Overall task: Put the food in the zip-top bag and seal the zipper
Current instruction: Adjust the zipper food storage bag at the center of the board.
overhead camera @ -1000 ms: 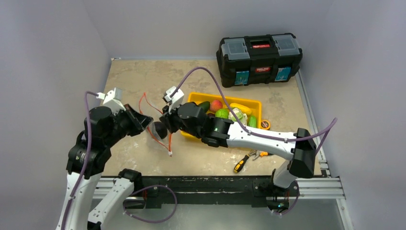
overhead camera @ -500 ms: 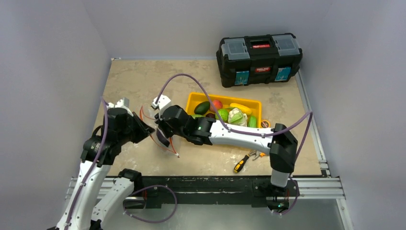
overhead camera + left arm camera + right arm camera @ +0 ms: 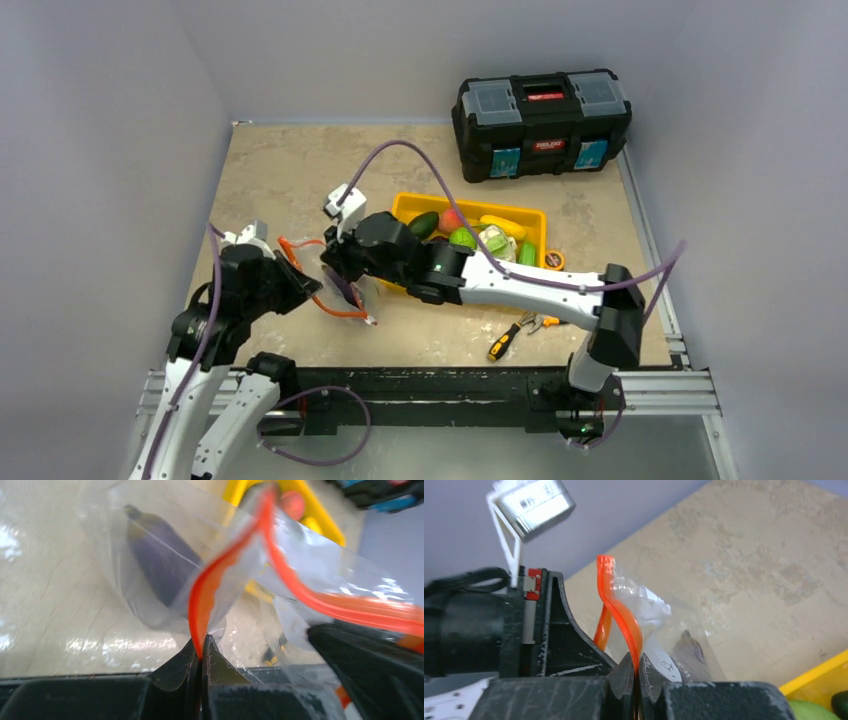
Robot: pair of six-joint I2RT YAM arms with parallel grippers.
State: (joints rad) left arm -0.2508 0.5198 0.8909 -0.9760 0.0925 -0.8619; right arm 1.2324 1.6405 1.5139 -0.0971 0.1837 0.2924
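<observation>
Two robot arms hold one zip-top bag (image 3: pixel 117 540) between them, well above the stone-patterned surface (image 3: pixel 290 165) and left of the single yellow tray (image 3: pixel 403 205). The left tool (image 3: pixel 201 647) is closed tight on the red-orange zipper (image 3: pixel 620 611), its jaws meeting on the strip where it folds. The right tool (image 3: pixel 636 669) is likewise clamped on the zipper, farther along the mouth. Between the two grips the two sides of the strip stand apart, so the mouth is unsealed.

One piece of food, a purple eggplant (image 3: pixel 160 562), lies inside the clear plastic. Seven more pieces show in the tray: one dark green (image 3: pixel 424 222), one dark purple, one red (image 3: pixel 452 216), one yellow (image 3: pixel 502 225), one bright green (image 3: pixel 462 238), a white-green cauliflower (image 3: pixel 497 243) and one green piece at the right end (image 3: pixel 527 253); the right arm (image 3: pixel 520 285) covers the tray's near edge.

The left arm (image 3: pixel 215 320) rises from its base with the elbow bent and reaches forward and rightward. The right arm stretches leftward across the front of the tray.

One black toolbox (image 3: pixel 543 112) stands at the far right of the surface; its red label and two blue stickers are too small to read. One yellow-and-black screwdriver (image 3: pixel 503 343) and one pair of pliers (image 3: pixel 541 322) lie near the front edge.
</observation>
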